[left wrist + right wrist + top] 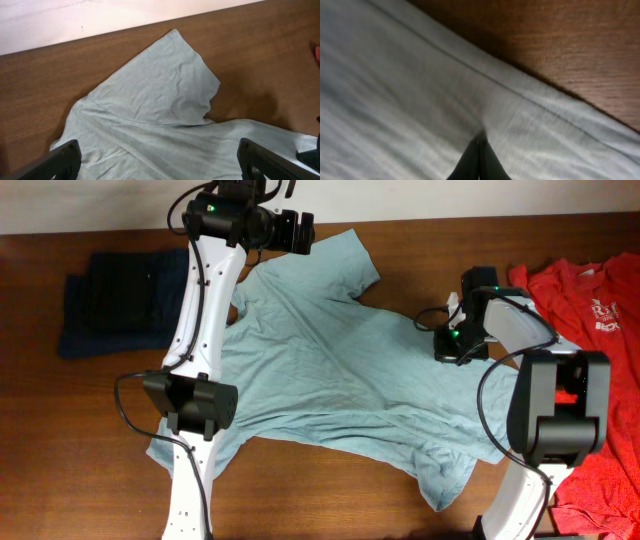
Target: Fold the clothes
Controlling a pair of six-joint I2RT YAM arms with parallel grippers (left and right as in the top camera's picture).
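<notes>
Pale shirt [340, 370] lies flat mid-table [420, 225], long axis 9 to 3 o'clock, sleeved end toward 9. Right gripper [479, 150] is pressed together, apparently pinching the shirt's edge; that view is blurred. Left gripper [160, 162] is spread above the 12 o'clock sleeve [170, 80]. Risk: a thin pinch slips, or pulling bunches the cloth.

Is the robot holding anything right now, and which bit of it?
Yes. The right claw is pinched shut on the pale grey-blue T-shirt, beside its stitched edge. The left claw is open, holding nothing.

overhead straight down on table [330, 505]; wrist views low, close over same shirt [330, 370]
</notes>
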